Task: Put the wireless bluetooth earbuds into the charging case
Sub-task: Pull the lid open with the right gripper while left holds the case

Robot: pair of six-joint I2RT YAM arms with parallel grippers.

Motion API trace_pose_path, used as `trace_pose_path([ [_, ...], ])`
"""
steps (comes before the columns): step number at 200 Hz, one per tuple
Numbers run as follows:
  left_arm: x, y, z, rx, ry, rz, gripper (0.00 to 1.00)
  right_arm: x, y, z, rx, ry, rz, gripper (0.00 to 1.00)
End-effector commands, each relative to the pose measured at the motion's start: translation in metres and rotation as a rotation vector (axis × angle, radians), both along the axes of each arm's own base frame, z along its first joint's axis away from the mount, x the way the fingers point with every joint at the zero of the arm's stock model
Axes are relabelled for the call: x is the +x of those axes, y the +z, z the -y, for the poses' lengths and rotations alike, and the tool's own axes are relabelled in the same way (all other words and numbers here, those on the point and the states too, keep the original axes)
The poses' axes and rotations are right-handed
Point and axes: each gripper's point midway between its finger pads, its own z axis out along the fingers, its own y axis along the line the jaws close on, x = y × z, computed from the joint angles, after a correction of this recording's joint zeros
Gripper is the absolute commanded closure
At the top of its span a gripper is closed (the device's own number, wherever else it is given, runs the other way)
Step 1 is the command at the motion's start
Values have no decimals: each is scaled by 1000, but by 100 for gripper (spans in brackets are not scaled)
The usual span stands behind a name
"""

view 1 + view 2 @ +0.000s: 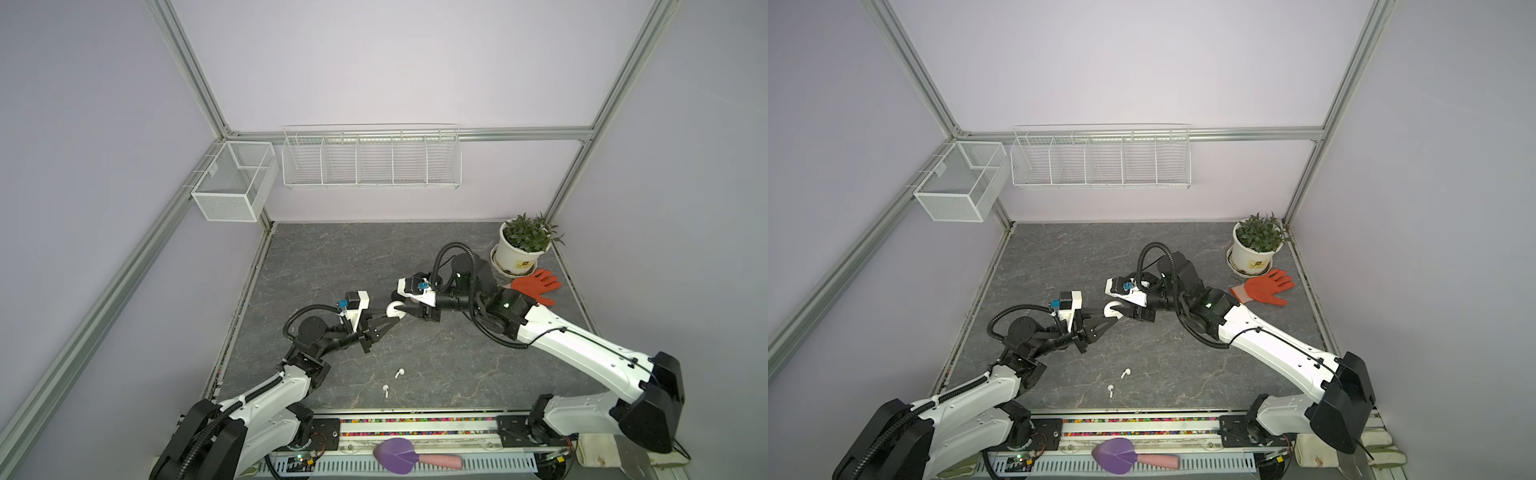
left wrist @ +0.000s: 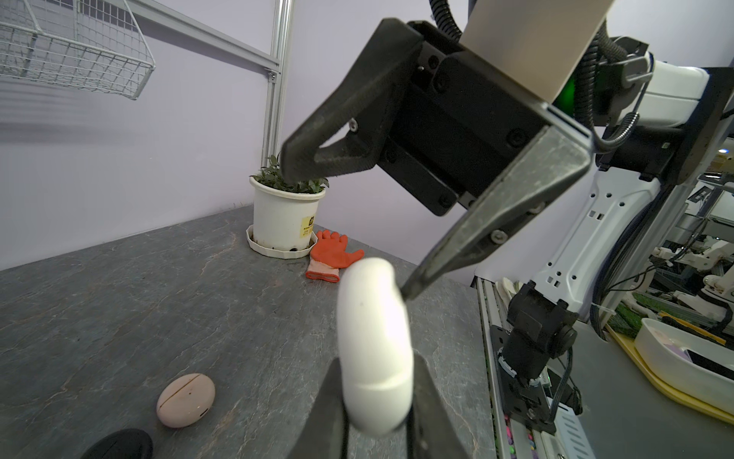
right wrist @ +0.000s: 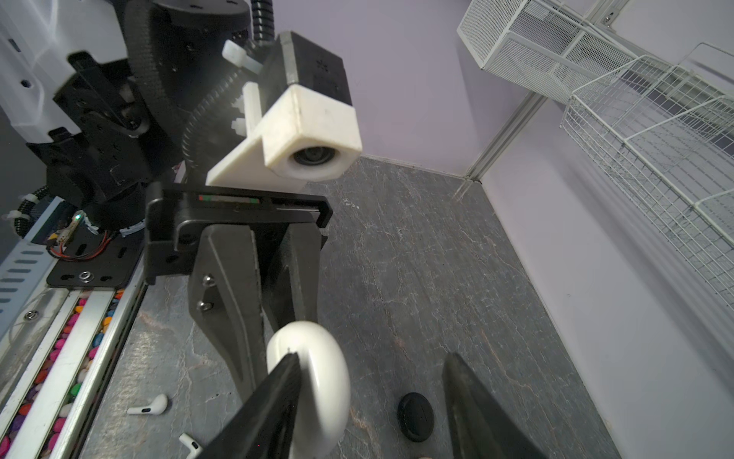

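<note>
Two small white stemmed plastic earbuds [image 1: 400,372] lie loose on the grey stone-look counter [image 1: 457,365], just nearer than the left tool [image 2: 377,361]. That tool pinches a glossy white oval charging case [image 2: 373,318] aloft, lid apparently shut. Just beyond, the right tool [image 3: 372,357] is spread, one fingertip against the case's edge, probably to pry it open.

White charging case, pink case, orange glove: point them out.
white charging case [image 2: 373,341]: left wrist view, middle of its shell.
pink case [image 2: 186,400]: left wrist view, middle of its shell.
orange glove [image 1: 533,286]: in a top view, its palm.
</note>
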Motion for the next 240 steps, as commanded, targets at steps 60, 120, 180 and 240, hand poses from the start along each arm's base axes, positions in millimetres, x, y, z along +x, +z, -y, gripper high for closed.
trace_pose_path([
  [60,-11,5,1,-9,-36,40,100,10,4,-2,-15,-18,28,39],
  [120,-11,4,1,-4,-30,39,100,-7,13,2,-17,41,6,39],
  [180,-10,3,1,0,-27,37,100,-30,1,10,-48,120,0,36],
  [240,-10,3,1,0,-25,37,100,-11,-17,6,-118,63,20,35],
])
